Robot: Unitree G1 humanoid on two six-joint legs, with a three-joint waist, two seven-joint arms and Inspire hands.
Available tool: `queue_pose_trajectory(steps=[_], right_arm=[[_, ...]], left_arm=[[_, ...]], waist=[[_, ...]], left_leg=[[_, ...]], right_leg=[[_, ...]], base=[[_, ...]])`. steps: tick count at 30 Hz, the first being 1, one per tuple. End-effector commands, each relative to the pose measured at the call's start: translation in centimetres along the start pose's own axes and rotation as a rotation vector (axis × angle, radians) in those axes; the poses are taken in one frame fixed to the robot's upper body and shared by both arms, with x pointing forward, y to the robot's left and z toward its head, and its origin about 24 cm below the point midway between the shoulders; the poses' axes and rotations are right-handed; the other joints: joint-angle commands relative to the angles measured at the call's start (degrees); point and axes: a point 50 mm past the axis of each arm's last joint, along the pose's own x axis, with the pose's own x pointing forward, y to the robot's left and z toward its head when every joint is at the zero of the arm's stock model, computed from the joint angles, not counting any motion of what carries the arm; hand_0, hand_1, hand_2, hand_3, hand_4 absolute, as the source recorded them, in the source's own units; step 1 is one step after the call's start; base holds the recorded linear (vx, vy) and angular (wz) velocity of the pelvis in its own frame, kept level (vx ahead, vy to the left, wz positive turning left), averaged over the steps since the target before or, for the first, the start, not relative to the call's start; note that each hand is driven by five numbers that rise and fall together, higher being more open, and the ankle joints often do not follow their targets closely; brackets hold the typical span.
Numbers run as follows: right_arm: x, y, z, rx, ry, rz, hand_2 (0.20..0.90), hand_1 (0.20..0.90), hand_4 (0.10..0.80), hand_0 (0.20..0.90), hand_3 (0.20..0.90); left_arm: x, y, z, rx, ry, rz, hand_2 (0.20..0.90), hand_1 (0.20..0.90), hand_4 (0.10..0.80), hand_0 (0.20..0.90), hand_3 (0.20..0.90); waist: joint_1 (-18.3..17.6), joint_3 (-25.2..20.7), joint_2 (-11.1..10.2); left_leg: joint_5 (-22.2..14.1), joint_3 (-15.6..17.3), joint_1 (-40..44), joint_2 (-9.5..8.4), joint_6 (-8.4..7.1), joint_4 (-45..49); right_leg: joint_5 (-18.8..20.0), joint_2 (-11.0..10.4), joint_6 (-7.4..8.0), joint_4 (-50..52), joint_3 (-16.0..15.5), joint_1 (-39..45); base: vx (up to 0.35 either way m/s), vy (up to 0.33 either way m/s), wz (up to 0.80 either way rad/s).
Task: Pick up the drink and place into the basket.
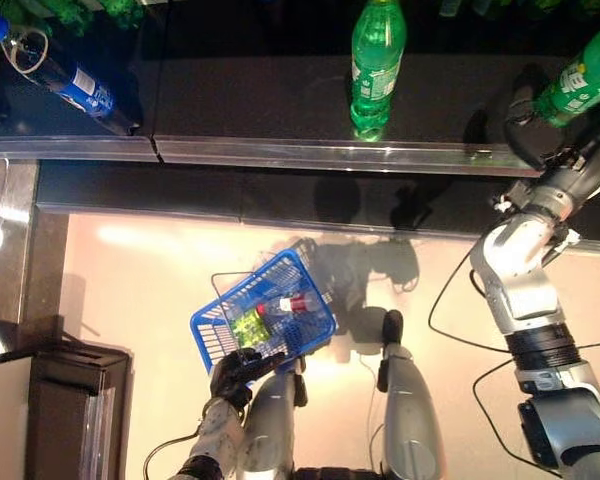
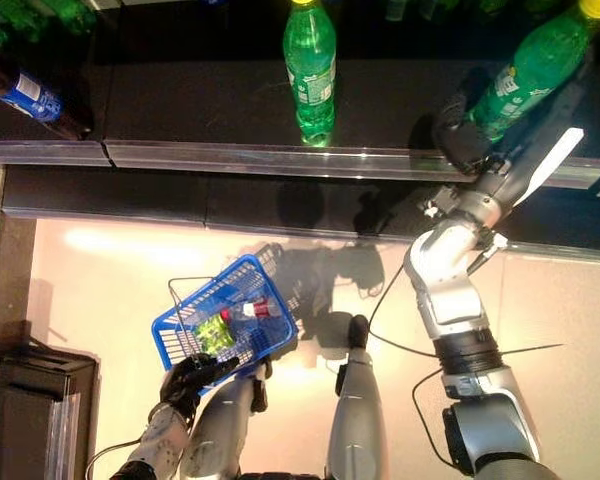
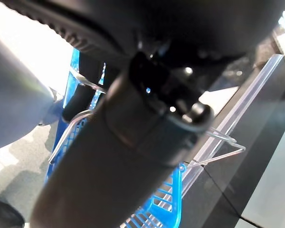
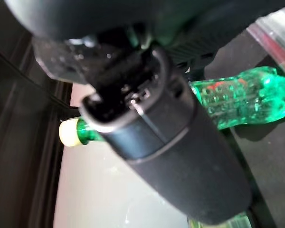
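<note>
At twelve o'clock a translucent green plastic bottle point(image 1: 377, 62) wears a green-and-white label; at two o'clock its twin point(image 2: 533, 68) has a pale yellow cap. At ten o'clock a dark plastic bottle point(image 1: 65, 72) carries a blue label. The blue plastic mesh basket point(image 1: 220, 322), at seven o'clock, shows green and red items inside.

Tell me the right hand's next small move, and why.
Probably close the fingers on the green bottle. The right hand is at its lower part, open beside it, not gripping it yet. The left hand holds the basket ready below.
</note>
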Motion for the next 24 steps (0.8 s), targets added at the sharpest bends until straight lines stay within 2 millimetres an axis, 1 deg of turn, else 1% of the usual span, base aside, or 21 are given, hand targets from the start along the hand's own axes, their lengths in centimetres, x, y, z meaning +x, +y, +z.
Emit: queue_pose_trajectory(steps=[1, 6, 10, 11, 12, 13, 14, 18, 24], right_arm=[[3.5, 0.4, 7.2, 0.154, -0.254, -0.032, 0.900, 0.900, 0.800, 0.900, 0.900], [4.9, 0.9, 8.3, 0.149, -0.264, -0.041, 0.900, 0.900, 0.800, 0.900, 0.900], [5.5, 0.8, 8.7, 0.145, -0.269, -0.052, 0.900, 0.900, 0.800, 0.900, 0.900], [5.8, 0.8, 8.8, 0.145, -0.266, -0.056, 0.618, 0.618, 0.471, 0.618, 0.571], [6.0, 0.6, 8.8, 0.151, -0.259, -0.062, 0.540, 0.540, 0.380, 0.540, 0.480], [6.2, 0.6, 8.9, 0.157, -0.257, -0.067, 0.434, 0.434, 0.256, 0.434, 0.356], [6.2, 0.5, 9.0, 0.158, -0.258, -0.070, 0.300, 0.300, 0.100, 0.300, 0.200], [6.7, 0.2, 9.5, 0.159, -0.279, -0.088, 0.300, 0.300, 0.100, 0.300, 0.200], [6.7, -0.5, 9.3, 0.143, -0.297, -0.099, 0.300, 0.300, 0.100, 0.300, 0.200]], left_arm=[[-0.6, 3.7, 2.1, -0.009, -0.141, 0.057, 0.300, 0.300, 0.100, 0.300, 0.200], [-0.7, 3.6, 2.2, -0.009, -0.146, 0.045, 0.300, 0.300, 0.100, 0.300, 0.200], [-0.7, 3.5, 2.3, -0.010, -0.148, 0.045, 0.300, 0.300, 0.100, 0.300, 0.200], [-0.7, 3.6, 2.4, -0.008, -0.149, 0.042, 0.300, 0.300, 0.100, 0.300, 0.200], [-0.8, 3.7, 2.4, -0.008, -0.149, 0.040, 0.300, 0.300, 0.100, 0.300, 0.200], [-0.8, 3.7, 2.3, -0.008, -0.152, 0.037, 0.300, 0.300, 0.100, 0.300, 0.200], [-0.8, 3.8, 2.3, -0.008, -0.152, 0.038, 0.300, 0.300, 0.100, 0.300, 0.200], [-0.8, 3.8, 2.6, -0.011, -0.159, 0.032, 0.300, 0.300, 0.100, 0.300, 0.200], [-1.0, 4.3, 2.4, -0.019, -0.158, 0.035, 0.300, 0.300, 0.100, 0.300, 0.200]], waist=[[0.89, -0.93, -0.50], [1.73, -0.92, 0.10], [2.13, -0.92, 0.23], [2.28, -0.92, 0.30], [2.47, -0.92, 0.41], [2.67, -0.92, 0.47], [2.75, -0.92, 0.49], [2.98, -0.92, 0.74], [2.66, -0.92, 0.92]], left_leg=[[-1.80, -5.52, -4.57, -0.03, -0.10, 10.23], [-1.32, -5.86, -6.34, -0.33, -0.02, 10.61], [-1.22, -6.21, -7.57, -0.45, 0.09, 11.21], [-1.21, -6.38, -8.00, -0.45, 0.12, 11.49], [-1.44, -6.52, -8.05, -0.50, 0.15, 11.63], [-1.46, -6.65, -8.31, -0.56, 0.20, 11.69], [-1.47, -6.69, -8.40, -0.58, 0.21, 11.71], [-1.22, -6.83, -8.82, -0.72, 0.33, 11.65], [-1.53, -6.61, -7.41, -0.83, 0.34, 12.12]], right_leg=[[-1.71, -2.21, -1.07, 1.75, -3.07, 1.16], [-2.11, -2.26, -1.41, 2.71, -3.51, -0.54], [-2.70, -2.16, -1.79, 4.05, -3.61, -1.85], [-3.00, -2.14, -1.93, 4.73, -3.68, -2.35], [-3.49, -2.09, -1.97, 5.31, -3.70, -2.49], [-3.69, -2.08, -2.03, 5.64, -3.77, -2.73], [-3.78, -2.09, -2.05, 5.77, -3.81, -2.80], [-4.01, -2.13, -2.25, 6.58, -3.98, -3.30], [-4.81, -2.27, -2.48, 7.25, -4.06, -2.13]], base=[[0.035, -0.014, 0.02], [0.031, -0.008, 0.03], [0.010, -0.008, 0.02], [0.030, -0.027, 0.07], [0.027, -0.033, 0.09], [0.022, -0.022, 0.09], [-0.005, -0.018, 0.07], [0.002, -0.004, 0.03], [0.000, 0.017, 0.04]])
